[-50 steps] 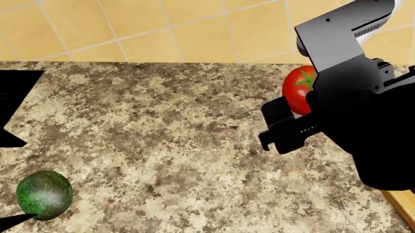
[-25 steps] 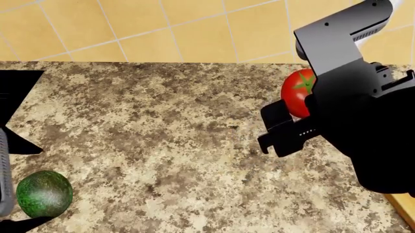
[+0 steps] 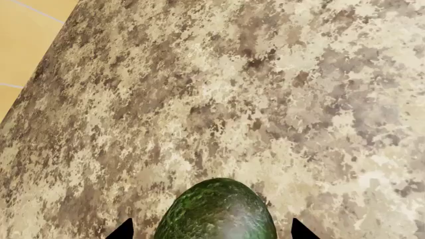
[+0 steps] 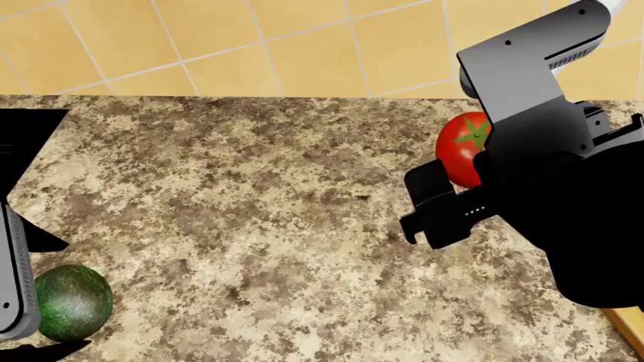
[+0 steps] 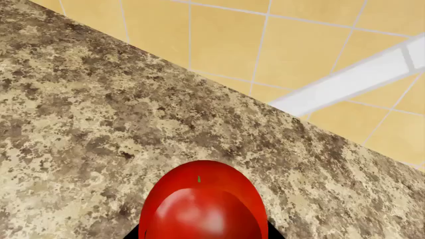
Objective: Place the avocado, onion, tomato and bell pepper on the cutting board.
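The dark green avocado [image 4: 72, 302] lies on the speckled counter at the near left. My left gripper [image 3: 211, 232] is open around it, and a dark fingertip [image 3: 123, 230] stands clear of each side. The glossy red tomato [image 4: 459, 147] is at the back right, half hidden by my right arm. My right gripper [image 5: 202, 234] is shut on the tomato [image 5: 202, 201], with its tips against both flanks. Only a yellow sliver of the cutting board [image 4: 629, 332] shows at the near right corner. The onion and bell pepper are out of view.
The granite counter [image 4: 262, 211] ends at a yellow tiled wall [image 4: 252, 45] behind. My bulky black right arm [image 4: 563, 204] covers the right side of the head view. A black shape [image 4: 26, 143] sits at the left edge.
My left gripper has come into the head view beside the avocado, closing in on it. The right gripper and tomato have shifted together slightly toward me.
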### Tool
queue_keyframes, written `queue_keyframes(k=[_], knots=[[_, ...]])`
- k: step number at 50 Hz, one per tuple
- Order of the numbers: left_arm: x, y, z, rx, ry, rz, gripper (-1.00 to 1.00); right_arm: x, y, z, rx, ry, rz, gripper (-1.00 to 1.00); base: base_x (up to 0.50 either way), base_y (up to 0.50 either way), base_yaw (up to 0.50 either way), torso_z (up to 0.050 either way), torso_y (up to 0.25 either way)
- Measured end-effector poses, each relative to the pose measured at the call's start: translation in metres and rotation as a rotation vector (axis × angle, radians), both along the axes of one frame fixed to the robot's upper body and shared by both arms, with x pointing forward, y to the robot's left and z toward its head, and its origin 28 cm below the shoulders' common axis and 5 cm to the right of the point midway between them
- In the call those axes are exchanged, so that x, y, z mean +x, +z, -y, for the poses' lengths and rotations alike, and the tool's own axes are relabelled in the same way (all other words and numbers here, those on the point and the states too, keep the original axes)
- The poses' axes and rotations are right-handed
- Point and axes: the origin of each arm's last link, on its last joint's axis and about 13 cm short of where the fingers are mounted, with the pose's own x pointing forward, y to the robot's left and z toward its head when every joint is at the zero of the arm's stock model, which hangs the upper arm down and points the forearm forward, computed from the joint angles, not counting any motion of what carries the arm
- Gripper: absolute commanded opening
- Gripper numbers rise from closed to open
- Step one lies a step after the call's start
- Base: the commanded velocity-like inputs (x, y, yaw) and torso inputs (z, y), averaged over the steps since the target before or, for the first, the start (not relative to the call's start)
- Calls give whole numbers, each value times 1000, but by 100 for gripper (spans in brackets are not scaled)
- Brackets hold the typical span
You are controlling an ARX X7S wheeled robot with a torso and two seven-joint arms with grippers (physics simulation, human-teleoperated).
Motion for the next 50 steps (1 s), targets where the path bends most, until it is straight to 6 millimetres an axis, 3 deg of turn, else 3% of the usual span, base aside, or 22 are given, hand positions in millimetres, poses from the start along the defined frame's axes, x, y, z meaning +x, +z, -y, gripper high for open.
queue_keyframes(k=[13,14,27,37,42,50], knots=[[3,-17,-3,-7,26,-21,100,-2,0,1,-1,-1,-2,-100,0,0,0,0,0],[3,-17,-4,-9,27,-22,-100,-2,0,1,-1,-1,-2,-100,0,0,0,0,0],[0,-15,-8,4,40,-7,-100,-3,1,0,-2,1,0,-100,0,0,0,0,0],[-11,-1,-6,-48,47,76,-100,-12,8,-1,14,13,31,-100,0,0,0,0,0],[-19,6,-2,-86,38,134,-100,-21,11,-2,27,20,55,-100,0,0,0,0,0],[-48,18,12,-137,38,326,-100,-57,17,-8,61,34,170,-100,0,0,0,0,1]])
